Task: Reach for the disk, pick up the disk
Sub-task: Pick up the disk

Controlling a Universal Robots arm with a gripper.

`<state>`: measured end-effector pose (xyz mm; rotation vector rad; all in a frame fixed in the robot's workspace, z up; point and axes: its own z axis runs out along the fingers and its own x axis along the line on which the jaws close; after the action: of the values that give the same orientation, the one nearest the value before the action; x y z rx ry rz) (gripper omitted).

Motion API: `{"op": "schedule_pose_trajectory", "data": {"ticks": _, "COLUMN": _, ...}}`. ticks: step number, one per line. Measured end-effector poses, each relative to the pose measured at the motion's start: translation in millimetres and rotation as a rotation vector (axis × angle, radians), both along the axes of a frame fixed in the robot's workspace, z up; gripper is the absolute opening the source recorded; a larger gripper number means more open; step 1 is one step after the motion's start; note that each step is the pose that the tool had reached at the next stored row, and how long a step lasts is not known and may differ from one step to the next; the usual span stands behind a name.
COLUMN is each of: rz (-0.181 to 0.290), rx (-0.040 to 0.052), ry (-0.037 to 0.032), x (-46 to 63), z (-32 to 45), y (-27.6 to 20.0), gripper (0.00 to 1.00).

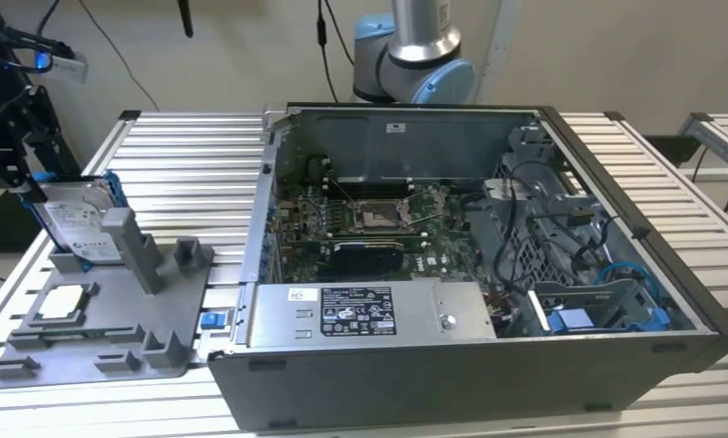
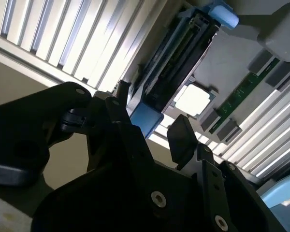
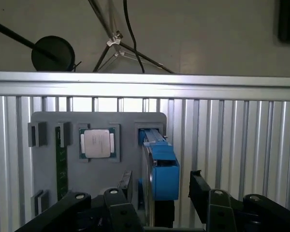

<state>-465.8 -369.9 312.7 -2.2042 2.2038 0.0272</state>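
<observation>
The disk (image 1: 75, 222), silver with a white label and a blue bracket, stands on edge in a slot at the far end of the grey holder plate (image 1: 109, 319), at the exterior view's left. My black gripper (image 1: 26, 179) hangs over its upper end. In both wrist views the disk (image 3: 160, 166) (image 2: 176, 55) is seen edge-on. The gripper (image 3: 162, 188) (image 2: 150, 126) is open, one finger on each side of the blue bracket with a gap on both sides. The fingers (image 3: 199, 186) are apart from the disk.
A square silver chip (image 1: 57, 303) and a green memory stick (image 3: 61, 164) lie in the same holder plate. An open computer case (image 1: 462, 255) with a grey labelled box (image 1: 364, 310) stands to the exterior view's right on the slatted aluminium table (image 1: 182, 155).
</observation>
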Motion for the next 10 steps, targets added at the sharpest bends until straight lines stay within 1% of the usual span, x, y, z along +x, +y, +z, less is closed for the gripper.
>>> {"op": "schedule_pose_trajectory", "data": {"ticks": 3, "rz": 0.000, "rx": 0.0014, "ry": -0.0017, "x": 0.0, "z": -5.6, "y": 0.2, "gripper": 1.00}}
{"op": "schedule_pose_trajectory", "data": {"ticks": 10, "rz": 0.000, "rx": 0.0029, "ry": -0.0024, "x": 0.0, "z": -18.3, "y": 0.2, "gripper": 1.00}}
